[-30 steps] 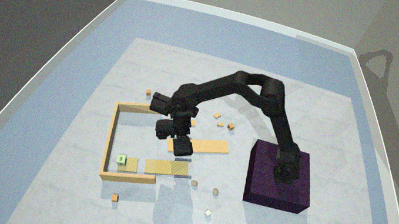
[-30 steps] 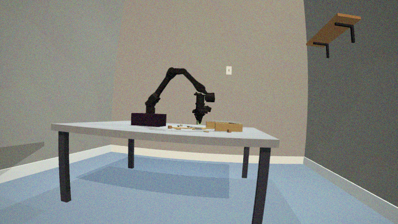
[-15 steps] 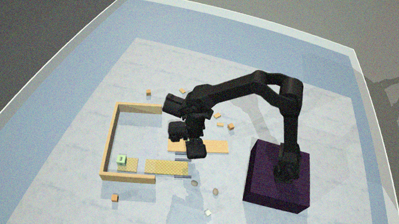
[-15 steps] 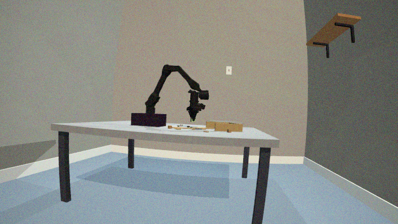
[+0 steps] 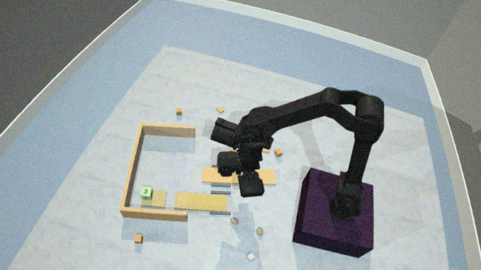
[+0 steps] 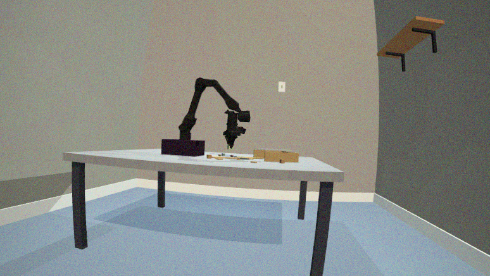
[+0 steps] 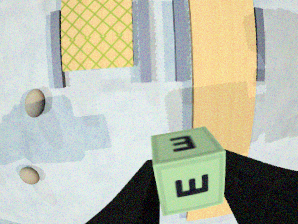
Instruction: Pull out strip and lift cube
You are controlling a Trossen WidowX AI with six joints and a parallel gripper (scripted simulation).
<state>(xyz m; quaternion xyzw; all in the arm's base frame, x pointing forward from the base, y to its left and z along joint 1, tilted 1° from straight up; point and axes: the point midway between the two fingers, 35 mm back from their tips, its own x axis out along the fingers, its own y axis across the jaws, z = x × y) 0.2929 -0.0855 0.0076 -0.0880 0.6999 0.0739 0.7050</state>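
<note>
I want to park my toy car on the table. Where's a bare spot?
Inside the wooden fence, between its far wall and the green cube, looks bare. So does the stretch beyond the small orange blocks. It's crowded around the strips, under the fingers holding the labelled cube.

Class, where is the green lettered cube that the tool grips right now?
Wrist view: the cube sits low, right of centre, clamped in the tool above the plain orange strip, hatched strip to its left.

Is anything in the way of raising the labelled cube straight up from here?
Nothing visible. The claw is shut on the labelled cube, which hangs above the plain strip, and the exterior view shows only open space over it.
</note>
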